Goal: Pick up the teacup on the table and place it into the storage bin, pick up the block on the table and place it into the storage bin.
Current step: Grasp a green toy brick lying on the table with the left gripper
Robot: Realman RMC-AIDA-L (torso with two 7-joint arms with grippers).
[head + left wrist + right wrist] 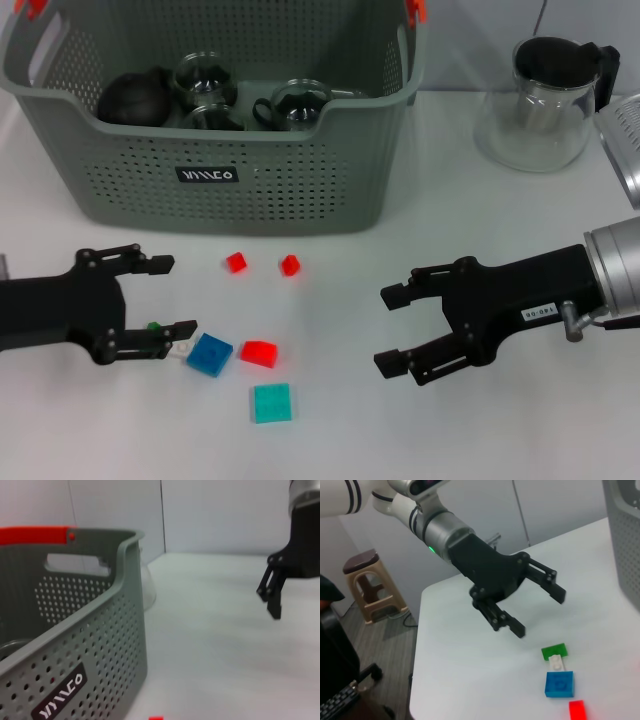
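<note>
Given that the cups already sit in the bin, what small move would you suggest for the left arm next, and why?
Probably ease the open left gripper forward and down over the blue block just beyond its fingertips. The storage bin already holds the teacups, while the blocks lie on the table. The right gripper hangs open farther off.

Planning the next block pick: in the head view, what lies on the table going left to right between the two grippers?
Left gripper → green block → white piece → blue block → small red cube → red block → teal block → small red cube → right gripper.

left gripper (165,297): black fingers | right gripper (392,329): black, white label, silver wrist
</note>
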